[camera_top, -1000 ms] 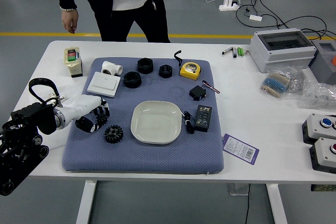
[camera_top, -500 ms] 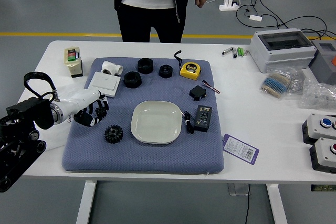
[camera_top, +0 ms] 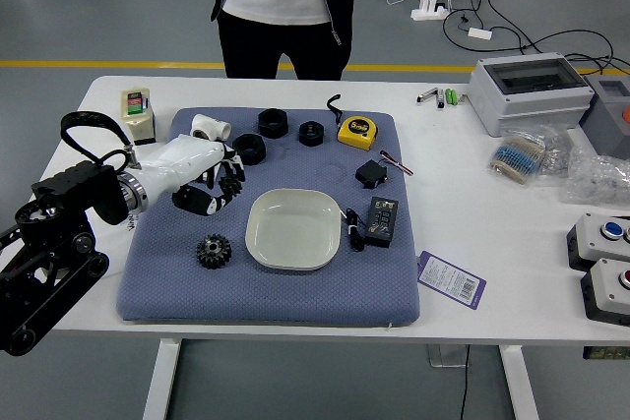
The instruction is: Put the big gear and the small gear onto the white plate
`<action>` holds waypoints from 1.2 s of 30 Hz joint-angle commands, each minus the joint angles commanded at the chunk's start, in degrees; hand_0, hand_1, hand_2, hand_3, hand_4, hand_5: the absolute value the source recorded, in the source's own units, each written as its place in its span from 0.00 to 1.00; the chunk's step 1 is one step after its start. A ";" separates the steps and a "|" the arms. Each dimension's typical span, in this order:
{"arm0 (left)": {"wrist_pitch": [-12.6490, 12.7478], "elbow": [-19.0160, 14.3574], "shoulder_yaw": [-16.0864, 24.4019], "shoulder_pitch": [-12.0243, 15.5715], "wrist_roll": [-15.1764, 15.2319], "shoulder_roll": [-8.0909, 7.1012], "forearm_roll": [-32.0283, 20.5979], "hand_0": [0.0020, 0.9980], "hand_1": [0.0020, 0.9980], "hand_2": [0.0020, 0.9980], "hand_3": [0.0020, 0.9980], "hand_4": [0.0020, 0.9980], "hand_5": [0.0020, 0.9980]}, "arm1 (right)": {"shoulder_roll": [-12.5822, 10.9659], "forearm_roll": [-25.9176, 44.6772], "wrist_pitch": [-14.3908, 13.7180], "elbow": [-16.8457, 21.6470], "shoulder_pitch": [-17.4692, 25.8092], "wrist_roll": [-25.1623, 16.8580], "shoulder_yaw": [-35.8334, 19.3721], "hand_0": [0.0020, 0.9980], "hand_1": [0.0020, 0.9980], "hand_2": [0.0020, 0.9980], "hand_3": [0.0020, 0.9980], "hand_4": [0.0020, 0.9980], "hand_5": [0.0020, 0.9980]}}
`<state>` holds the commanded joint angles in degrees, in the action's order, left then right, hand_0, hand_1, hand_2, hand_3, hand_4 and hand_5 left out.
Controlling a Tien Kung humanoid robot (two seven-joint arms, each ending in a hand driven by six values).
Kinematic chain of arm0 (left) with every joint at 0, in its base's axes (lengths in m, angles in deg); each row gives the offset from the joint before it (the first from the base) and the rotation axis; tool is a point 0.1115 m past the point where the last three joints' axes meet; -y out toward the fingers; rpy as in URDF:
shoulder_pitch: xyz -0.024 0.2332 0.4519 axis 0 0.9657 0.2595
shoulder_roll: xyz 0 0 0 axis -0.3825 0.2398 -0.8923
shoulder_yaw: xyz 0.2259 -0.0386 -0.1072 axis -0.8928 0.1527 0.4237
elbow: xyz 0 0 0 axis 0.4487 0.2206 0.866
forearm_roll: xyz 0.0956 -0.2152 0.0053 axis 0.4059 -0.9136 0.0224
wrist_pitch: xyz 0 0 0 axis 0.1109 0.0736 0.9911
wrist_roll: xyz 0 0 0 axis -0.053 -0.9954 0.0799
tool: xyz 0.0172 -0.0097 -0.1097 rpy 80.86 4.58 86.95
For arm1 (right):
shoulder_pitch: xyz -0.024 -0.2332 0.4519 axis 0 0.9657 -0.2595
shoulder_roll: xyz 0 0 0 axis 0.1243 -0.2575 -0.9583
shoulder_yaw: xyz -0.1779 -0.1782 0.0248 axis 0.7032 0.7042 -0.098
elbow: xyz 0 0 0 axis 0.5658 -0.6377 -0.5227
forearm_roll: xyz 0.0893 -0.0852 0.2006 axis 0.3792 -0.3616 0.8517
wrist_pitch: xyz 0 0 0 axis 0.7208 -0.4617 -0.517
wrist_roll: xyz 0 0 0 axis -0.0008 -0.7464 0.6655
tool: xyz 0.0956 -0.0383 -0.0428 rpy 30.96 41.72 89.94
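Observation:
My left hand (camera_top: 223,180) reaches in over the mat's left part, its fingers closed around a small black gear (camera_top: 232,187). This gear is held off to the upper left of the white plate (camera_top: 293,230), apart from it. The plate's surface shows bare. Lower down, a larger black toothed gear (camera_top: 214,252) lies on the mat, left of the plate. The right hand is out of view.
On the blue mat (camera_top: 266,302) are black rings (camera_top: 249,150), a tape measure (camera_top: 356,132), a black adapter (camera_top: 371,174) and a black box (camera_top: 381,221). My hand partly covers a white box. A person (camera_top: 285,7) stands at the far side, hands unseen.
My left hand has lifted the small gear from the mat's left side and carried it up and right towards the plate. The person has shifted right.

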<state>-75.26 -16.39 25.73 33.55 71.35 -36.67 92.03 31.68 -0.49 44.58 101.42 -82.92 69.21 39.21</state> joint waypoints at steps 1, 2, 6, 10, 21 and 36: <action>0.17 0.17 -1.14 -0.81 -0.01 0.57 -0.39 0.33 0.42 0.45 0.50 0.00 0.00 | -0.01 0.02 -0.01 0.01 -0.04 0.00 -0.05 0.62 0.63 0.73 0.54 0.75 0.72; 0.24 0.23 -1.60 -1.11 -0.01 0.78 -0.53 0.33 0.42 0.45 0.50 0.00 0.00 | -0.01 0.03 -0.01 0.02 -0.05 0.00 -0.07 0.62 0.63 0.73 0.54 0.75 0.72; 0.15 3.20 -5.34 -3.57 -0.85 2.48 -2.33 0.33 0.42 0.45 0.50 0.00 0.00 | -0.12 -0.08 0.01 0.06 -0.25 0.05 -0.10 0.62 0.63 0.73 0.54 0.75 0.72; 0.29 5.54 -8.57 -5.31 -1.71 3.67 -3.19 0.36 0.48 0.51 0.53 0.24 0.00 | -0.21 -0.18 0.05 0.07 -0.36 0.08 0.01 0.62 0.63 0.73 0.54 0.75 0.72; 2.11 9.27 -12.11 -6.47 -5.67 5.15 -5.00 0.43 0.58 0.60 0.61 0.92 0.22 | -0.30 -0.28 0.07 0.06 -0.45 0.12 0.10 0.62 0.63 0.73 0.54 0.75 0.72; 3.33 6.58 -9.31 -5.80 -5.89 4.77 -3.54 0.45 0.62 0.71 0.71 1.00 0.31 | -0.24 -0.18 0.06 0.05 -0.30 0.06 0.07 0.62 0.63 0.73 0.54 0.76 0.72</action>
<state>-71.93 -9.81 16.42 27.75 65.47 -31.91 88.49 31.44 -0.68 44.64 101.47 -83.21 69.27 39.28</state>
